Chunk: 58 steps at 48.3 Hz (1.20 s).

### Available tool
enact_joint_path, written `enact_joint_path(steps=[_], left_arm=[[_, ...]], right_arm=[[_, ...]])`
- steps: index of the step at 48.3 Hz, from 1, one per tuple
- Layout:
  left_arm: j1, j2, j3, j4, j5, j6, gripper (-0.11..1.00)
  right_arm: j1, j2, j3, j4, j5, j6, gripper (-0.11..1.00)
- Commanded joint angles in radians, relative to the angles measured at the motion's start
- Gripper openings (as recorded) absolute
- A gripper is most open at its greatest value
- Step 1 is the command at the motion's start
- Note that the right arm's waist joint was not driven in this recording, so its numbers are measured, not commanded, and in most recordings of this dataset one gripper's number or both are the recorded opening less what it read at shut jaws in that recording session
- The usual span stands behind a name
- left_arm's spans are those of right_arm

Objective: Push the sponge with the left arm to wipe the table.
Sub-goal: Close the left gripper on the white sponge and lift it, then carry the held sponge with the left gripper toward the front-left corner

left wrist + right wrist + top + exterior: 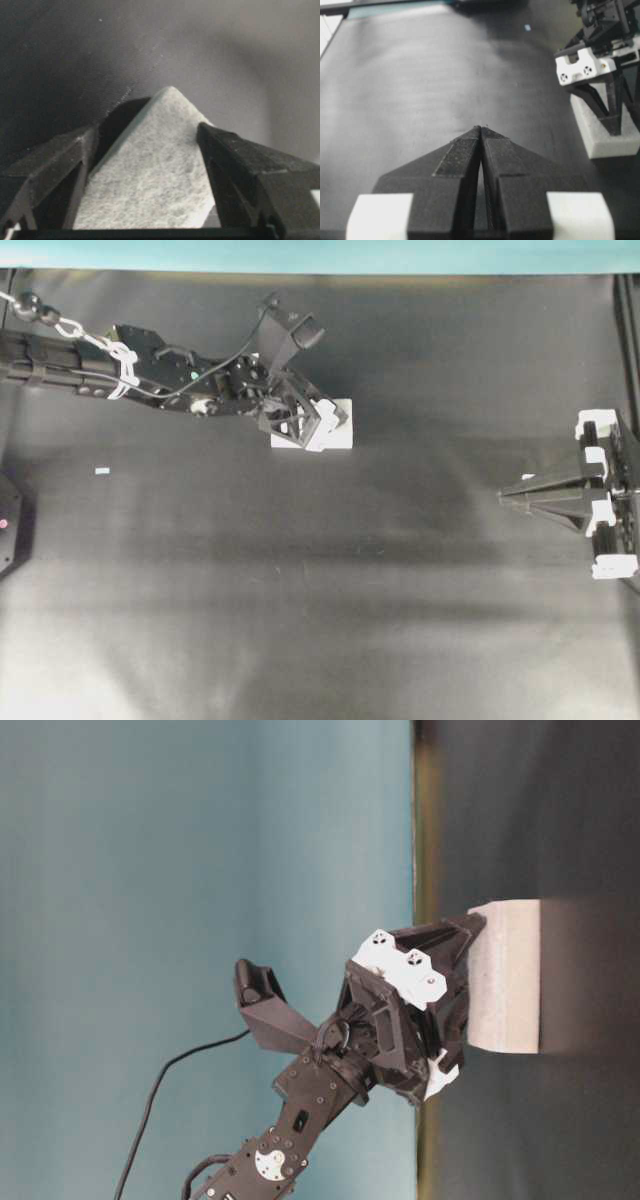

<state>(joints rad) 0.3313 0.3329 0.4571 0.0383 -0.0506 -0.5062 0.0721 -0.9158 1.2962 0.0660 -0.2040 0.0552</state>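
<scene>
The tabletop is a dark grey-black matte sheet with soft creases and a dull sheen, bounded along its far edge by a teal strip. No brand, label or legible writing shows on any surface in any view.

The sponge is a small, flat, white rectangular block with a finely speckled, fibrous top face and square edges. It lies flat on the tabletop, in the upper middle of the overhead view, well apart from the right arm. In the left wrist view one corner of it points away from the camera.

The left arm, black with cables and white ties, reaches in from the left edge. Its gripper is down over the sponge with its jaws spread; whether the dark fingertips touch the sides of the block cannot be told.

The right gripper is raised well above the tabletop at the right side, pointing toward the middle, its jaws pressed together to a point and pinching nothing.

A tiny pale scrap lies on the sheet at the left, well apart from the sponge.
</scene>
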Motion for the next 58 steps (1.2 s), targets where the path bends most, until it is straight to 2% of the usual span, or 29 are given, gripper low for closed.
enact_joint_path(steps=[1,20,34,51,58], left_arm=[[-0.008,-0.006,0.014,0.005,-0.002,-0.002,0.76],[-0.054,-0.055,0.078,0.005,0.021,-0.012,0.76],[-0.126,-0.121,0.152,0.005,0.058,-0.035,0.76],[-0.144,-0.175,0.258,0.003,0.084,-0.061,0.75],[-0.187,-0.221,0.276,0.003,0.120,-0.095,0.75]], right_arm=[[0.000,0.009,-0.005,0.000,-0.011,0.005,-0.01],[0.000,0.006,-0.002,-0.002,-0.009,0.002,-0.01],[0.000,0.002,0.008,-0.002,-0.009,0.002,-0.01],[0.000,0.000,0.009,0.000,-0.011,0.002,-0.01],[0.000,0.000,0.011,0.000,-0.011,0.002,-0.01]])
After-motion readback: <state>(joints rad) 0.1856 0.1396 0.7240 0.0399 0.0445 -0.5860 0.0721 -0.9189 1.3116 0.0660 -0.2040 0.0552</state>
